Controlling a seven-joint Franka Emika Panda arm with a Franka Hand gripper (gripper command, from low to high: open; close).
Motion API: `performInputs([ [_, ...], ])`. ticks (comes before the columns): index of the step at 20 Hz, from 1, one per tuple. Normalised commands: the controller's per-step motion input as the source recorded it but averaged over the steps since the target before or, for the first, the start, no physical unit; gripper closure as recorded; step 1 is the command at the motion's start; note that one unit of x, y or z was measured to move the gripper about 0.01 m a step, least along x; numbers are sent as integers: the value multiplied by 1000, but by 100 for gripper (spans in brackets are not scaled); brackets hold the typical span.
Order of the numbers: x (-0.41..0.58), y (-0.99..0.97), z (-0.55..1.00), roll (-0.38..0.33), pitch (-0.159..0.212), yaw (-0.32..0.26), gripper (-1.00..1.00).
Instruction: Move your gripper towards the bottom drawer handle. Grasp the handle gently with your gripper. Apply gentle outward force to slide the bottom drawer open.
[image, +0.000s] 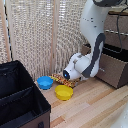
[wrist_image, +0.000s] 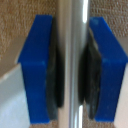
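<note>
In the wrist view my gripper (wrist_image: 73, 70) is shut on the bottom drawer handle (wrist_image: 73, 25), a thin silver bar that runs between the two blue fingertips (wrist_image: 37, 70) and their dark pads. In the exterior view the white arm (image: 92, 22) reaches down to the dark brown bottom drawer (image: 114, 72) at the right. This drawer stands out from the cabinet with its dark inside showing on top. The fingers and the handle are hidden behind the arm there.
A black fabric box (image: 20, 95) stands at the exterior view's front left. A blue bowl (image: 45, 82), a yellow bowl (image: 64, 92) and a flat colourful packet (image: 61, 79) lie on the wooden floor near the arm. The upper brown drawer (image: 117, 25) is above, and a pale woven screen stands behind.
</note>
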Motion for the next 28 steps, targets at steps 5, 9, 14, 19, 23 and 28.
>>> performInputs([
  [5,232,906,-135,0,0,35,100],
  [9,246,934,-196,0,3,39,100],
  [14,29,185,123,0,5,11,-100],
  [19,150,-31,582,15,2,29,-100],
  [23,245,-26,621,7,19,43,-100],
  [28,279,242,401,35,33,-61,-100],
])
